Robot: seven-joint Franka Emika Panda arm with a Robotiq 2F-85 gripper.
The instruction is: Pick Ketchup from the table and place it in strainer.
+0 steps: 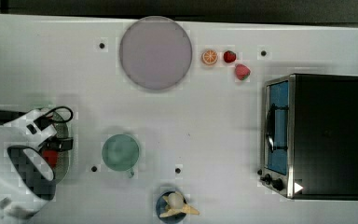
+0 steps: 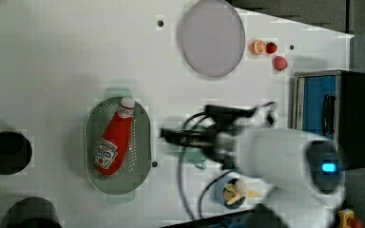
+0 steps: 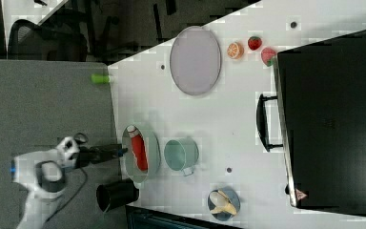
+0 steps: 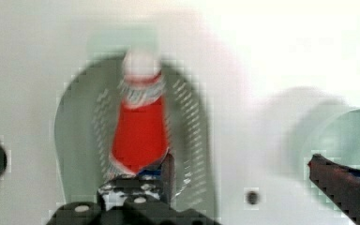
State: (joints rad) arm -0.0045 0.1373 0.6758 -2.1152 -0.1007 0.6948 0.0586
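The hand (image 4: 239,173) stands wide open and grips nothing; in the wrist view the ketchup bottle (image 4: 140,126) lies inside the strainer (image 4: 75,136). In the left view the bottle (image 2: 115,140) lies in the mint strainer (image 2: 142,142), white cap toward the plate (image 2: 212,38), and the hand (image 2: 168,135) is apart, beside the strainer, above the white surface (image 2: 52,57).

Robot lab bench, staged as a play kitchen. White table (image 1: 223,121) with screw holes, toaster oven (image 1: 317,135) at 3 o'clock in the top view, toy fruit (image 1: 235,63) at 1 o'clock. Office chair (image 3: 47,40) at 10 o'clock in the right view, grey partition panel at 9 o'clock beside the table.
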